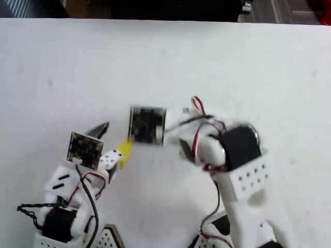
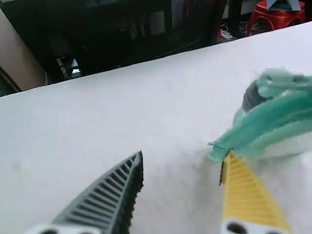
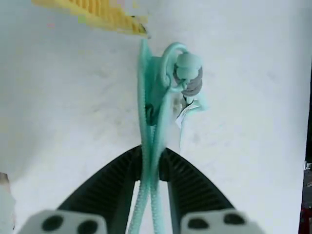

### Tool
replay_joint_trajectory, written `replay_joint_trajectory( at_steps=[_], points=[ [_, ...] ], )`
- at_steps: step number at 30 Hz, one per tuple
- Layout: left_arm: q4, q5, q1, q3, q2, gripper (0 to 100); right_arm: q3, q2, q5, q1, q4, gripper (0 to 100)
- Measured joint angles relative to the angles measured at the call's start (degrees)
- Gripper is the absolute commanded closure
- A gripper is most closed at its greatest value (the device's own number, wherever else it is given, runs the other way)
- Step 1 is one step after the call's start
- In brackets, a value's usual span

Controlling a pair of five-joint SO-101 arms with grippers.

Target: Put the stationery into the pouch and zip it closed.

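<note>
Near the middle of the white table (image 1: pixel 232 57) the teal pouch (image 3: pixel 152 97) is clamped in the right gripper (image 3: pixel 151 163), its long axis running left toward the spread-open left gripper (image 2: pixel 183 155), just beside the zip pull (image 3: pixel 187 66).

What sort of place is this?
Probably a workshop or lab: two white robot arms at a plain white table, the right pincer clamping a teal fabric pouch, dark mesh furniture and a red plastic stool behind.

White table (image 1: pixel 165 57), dark chair (image 2: pixel 161 24) behind, perhaps 1 red stool (image 2: pixel 278 14)
</note>
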Motion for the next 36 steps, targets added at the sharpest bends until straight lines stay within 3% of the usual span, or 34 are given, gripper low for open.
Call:
replay_joint_trajectory(
  at_steps=[4, 9, 15, 22, 27, 31, 36],
  points=[
    [-2.9, 1.14, -3.52, 0.0, 0.0, 73, 10.11, -7.56, 7.74, -0.09, 0.0, 98.2],
    [-7.12, 9.93, -7.03, 0.0, -0.09, 73, 22.77, -16.62, 18.99, -0.09, 0.0, 98.2],
    [-5.01, 11.43, 2.29, 0.0, -0.09, 73, 29.89, -21.63, 25.32, 0.0, 0.0, 98.2],
    [-3.78, 10.73, 15.38, 1.05, -0.18, 73, 34.46, -22.15, 25.49, -3.6, 0.0, 98.2],
    [-3.78, 2.9, 23.38, 7.74, 0.44, 73, 29.01, -23.74, 16.88, -10.64, 0.0, 98.2],
    [-4.31, 0.09, 23.3, 7.74, -0.35, 73, 20.4, -25.49, 10.81, -14.42, 0.18, 98.2],
    [-2.9, -1.58, 21.01, 7.65, -0.35, 73, 15.74, -25.58, 8.62, -10.99, 0.35, 98.2]
  ],
)
